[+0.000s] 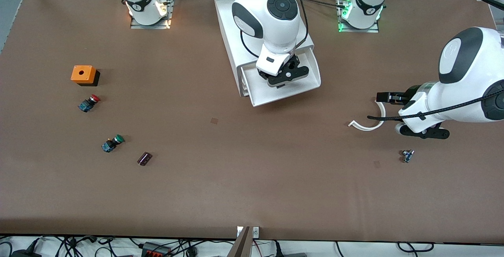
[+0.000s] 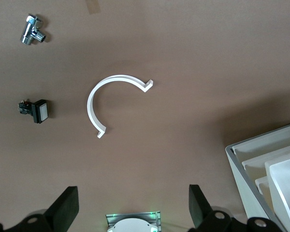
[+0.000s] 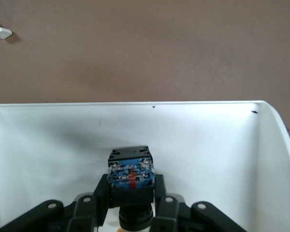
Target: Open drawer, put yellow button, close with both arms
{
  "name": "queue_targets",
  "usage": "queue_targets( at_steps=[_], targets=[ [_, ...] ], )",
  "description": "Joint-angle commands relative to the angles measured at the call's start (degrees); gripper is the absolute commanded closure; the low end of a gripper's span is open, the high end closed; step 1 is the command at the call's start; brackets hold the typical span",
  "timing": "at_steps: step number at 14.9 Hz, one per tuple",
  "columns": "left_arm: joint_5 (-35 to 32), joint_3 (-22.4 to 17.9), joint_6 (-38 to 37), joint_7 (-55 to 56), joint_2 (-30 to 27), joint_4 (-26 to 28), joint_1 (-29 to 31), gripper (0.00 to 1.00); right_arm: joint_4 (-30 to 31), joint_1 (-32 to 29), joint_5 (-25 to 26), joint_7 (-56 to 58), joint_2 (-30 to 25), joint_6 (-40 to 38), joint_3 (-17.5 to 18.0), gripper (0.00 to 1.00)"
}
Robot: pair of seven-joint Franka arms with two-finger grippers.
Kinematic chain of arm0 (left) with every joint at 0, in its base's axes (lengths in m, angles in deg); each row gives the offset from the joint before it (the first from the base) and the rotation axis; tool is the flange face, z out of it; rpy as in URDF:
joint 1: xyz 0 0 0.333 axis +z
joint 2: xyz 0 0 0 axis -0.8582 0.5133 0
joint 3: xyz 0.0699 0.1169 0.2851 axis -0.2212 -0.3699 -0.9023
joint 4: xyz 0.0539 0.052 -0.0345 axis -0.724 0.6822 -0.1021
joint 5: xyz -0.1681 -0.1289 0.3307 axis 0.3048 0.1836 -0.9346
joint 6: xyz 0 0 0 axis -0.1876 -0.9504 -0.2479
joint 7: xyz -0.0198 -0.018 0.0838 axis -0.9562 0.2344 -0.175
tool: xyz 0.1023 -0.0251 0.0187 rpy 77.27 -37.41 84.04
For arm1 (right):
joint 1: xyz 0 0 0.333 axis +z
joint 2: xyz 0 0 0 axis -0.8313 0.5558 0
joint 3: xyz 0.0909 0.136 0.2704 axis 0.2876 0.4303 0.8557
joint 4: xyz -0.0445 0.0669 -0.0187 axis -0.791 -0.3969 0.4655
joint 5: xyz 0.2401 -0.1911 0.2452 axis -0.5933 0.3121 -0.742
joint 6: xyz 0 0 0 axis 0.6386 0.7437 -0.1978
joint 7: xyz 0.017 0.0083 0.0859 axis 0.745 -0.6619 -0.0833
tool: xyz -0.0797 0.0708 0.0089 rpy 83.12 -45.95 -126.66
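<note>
**Asker:** So where was the yellow button?

**Describer:** Inside the pulled-out top drawer (image 1: 301, 85), a shallow white plastic tray sticking out of a big white box-shaped cabinet (image 1: 230, 21) in the middle of the brown desk (image 1: 252, 186). The right arm's black two-finger tool (image 3: 130, 205) was down in that tray. Its fingers (image 3: 102, 195) sat on either side of the pushbutton's black-and-blue body (image 3: 130, 174), close against it. The cap was hidden below, with only a sliver of orange showing at the picture's edge.

**Asker:** Was it gripping or letting go?

**Describer:** I could not tell; the fingers looked to be touching the body, but a firm hold was not clear.

**Asker:** And the left arm?

**Describer:** It waited toward its own end of the desk. The left tool (image 2: 130, 208) hung with its fingers wide apart and nothing between them, over a white plastic C-shaped piece (image 2: 108, 96). A small silver metal fitting (image 2: 31, 29) and a little black switch with a white face (image 2: 36, 110) lay nearby.

**Asker:** Anything else?

**Describer:** Toward the right arm's end lay an orange box with a hole on top (image 1: 83, 74), a red-capped pushbutton (image 1: 89, 102), a green-capped pushbutton (image 1: 112, 143) and a small dark cylinder (image 1: 144, 158).
</note>
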Motion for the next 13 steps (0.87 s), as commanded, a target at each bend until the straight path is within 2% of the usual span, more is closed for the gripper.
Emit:
queue_targets(
  at_steps=[1, 3, 6, 9, 11, 13],
  targets=[
    [-0.59, 0.39, -0.5, 1.69, 0.28, -0.97, -0.08, 0.0, -1.73, 0.31, 0.74, -2.23, 0.41, -1.02, -1.35, 0.0],
    [-0.59, 0.57, -0.67, 3.18, 0.19, -0.89, -0.08, 0.0, -4.34, 0.05, 0.74, -7.57, 0.24, 0.73, -1.62, 0.0],
    [-0.5, 0.57, -0.59, 3.28, 0.19, -0.62, -0.25, 0.0, -5.33, -1.53, 0.74, -8.13, -0.11, 4.16, -2.41, 0.0],
    [2.73, 0.66, 0.55, 6.07, 0.19, 1.74, -0.69, 0.0, -4.98, -8.1, 1.36, -6.64, -1.52, 2.41, -3.29, 0.0],
    [4.42, 0.92, 4.14, 9.32, -0.07, 4.2, -0.87, 0.0, -3.58, -13.63, 2.5, -3.14, -1.52, 2.41, -3.82, 0.0],
    [4.42, 4.68, 9.84, 15.72, -0.68, 7.71, -0.78, 0.0, -2.69, -19.35, 2.33, 1.86, -1.78, 1.27, -3.82, 0.0]
  ],
)
